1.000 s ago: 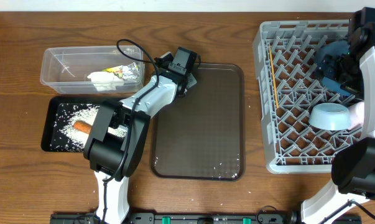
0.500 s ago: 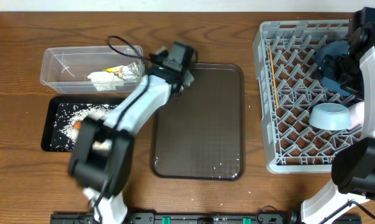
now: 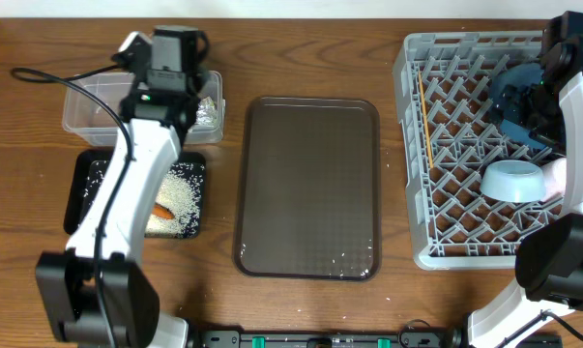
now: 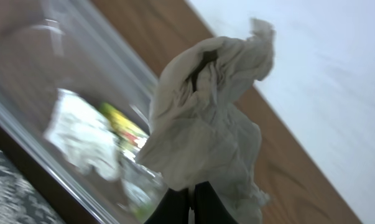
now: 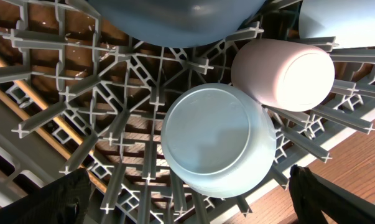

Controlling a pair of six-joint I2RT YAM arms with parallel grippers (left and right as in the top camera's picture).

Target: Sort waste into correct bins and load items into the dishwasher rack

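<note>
Left pincer (image 4: 192, 200): clenched tight on the bottom of a crumpled white paper napkin (image 4: 206, 112), which sticks up from the tips. Hanging over the far right end of the clear plastic box (image 3: 83, 108). Inside the box already: the printed wrapper (image 4: 87, 140), down and to the left in the wrist view. Long side of the box: left to right. Just beside it on the near side: the black tray (image 3: 78, 220) with rice (image 3: 180, 188) and 1 carrot (image 3: 162, 210). Probably best to let go only right above the box, not past its far wall and not over the tray. Lots of free room above. Right pincer (image 5: 193, 205): wide open, holding nothing, far off over the grey rack (image 3: 436, 145), above the light-blue bowl (image 5: 215, 140) and the white cup (image 5: 283, 71). Nearer arm by a lot: the left 1.
</note>
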